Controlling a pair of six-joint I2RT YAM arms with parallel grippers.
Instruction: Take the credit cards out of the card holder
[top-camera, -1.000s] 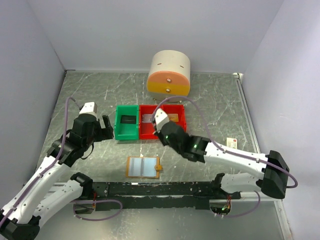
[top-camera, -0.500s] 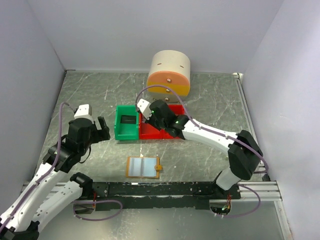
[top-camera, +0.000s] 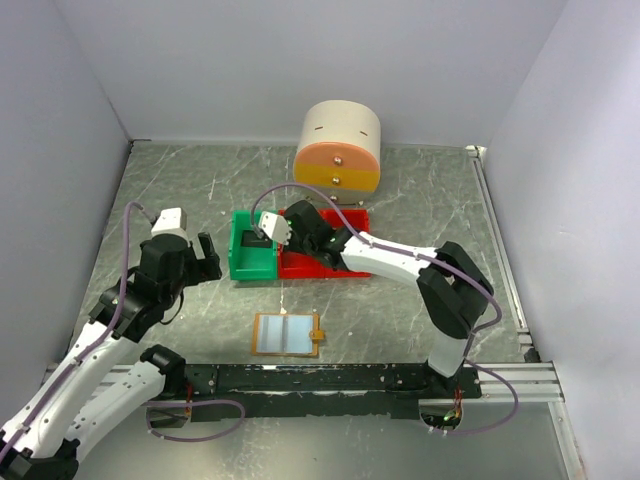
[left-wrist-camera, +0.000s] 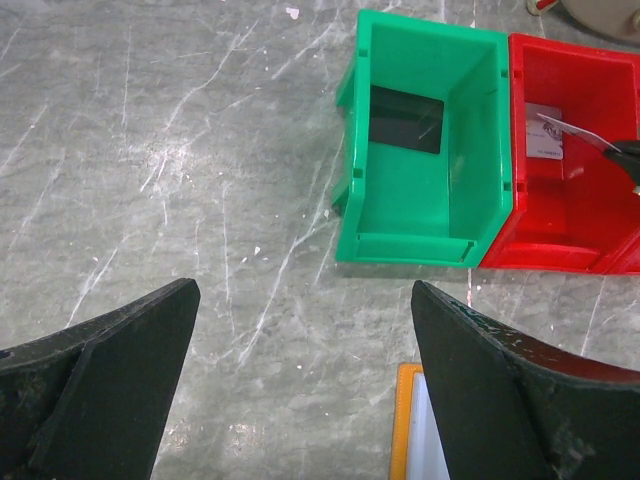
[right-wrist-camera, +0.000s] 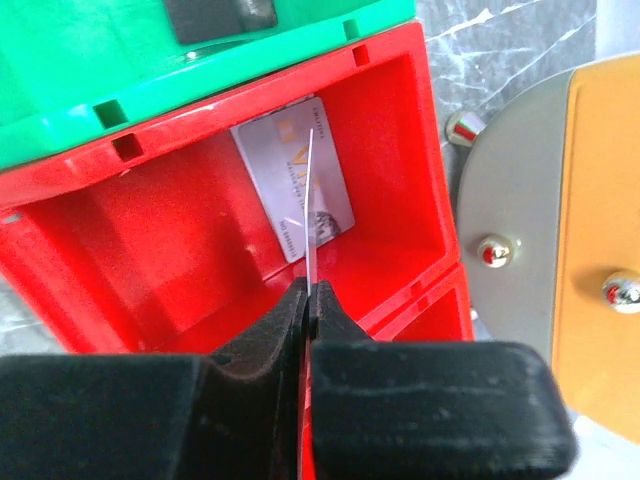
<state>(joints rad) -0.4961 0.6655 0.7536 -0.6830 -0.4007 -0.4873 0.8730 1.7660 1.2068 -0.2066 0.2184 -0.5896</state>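
Right claw (right-wrist-camera: 308, 300) is clamped on a thin pale plastic card (right-wrist-camera: 311, 210), with a red plastic bin (right-wrist-camera: 150, 230) just below it. Left claw (left-wrist-camera: 305, 290) is wide open, holding nothing.

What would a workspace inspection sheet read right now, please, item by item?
Surface: grey marbled table.
Job's things: card holder lies open, pockets look empty; pale card upright in red bin; dark card in green bin.
Clutter: cream-and-orange drawer unit at the back.
Grippers: left gripper jaws open, empty; right gripper jaws shut on a thin card over the red bin.
Cables: purple cables loop along both arms.
Surroundings: plain walls.
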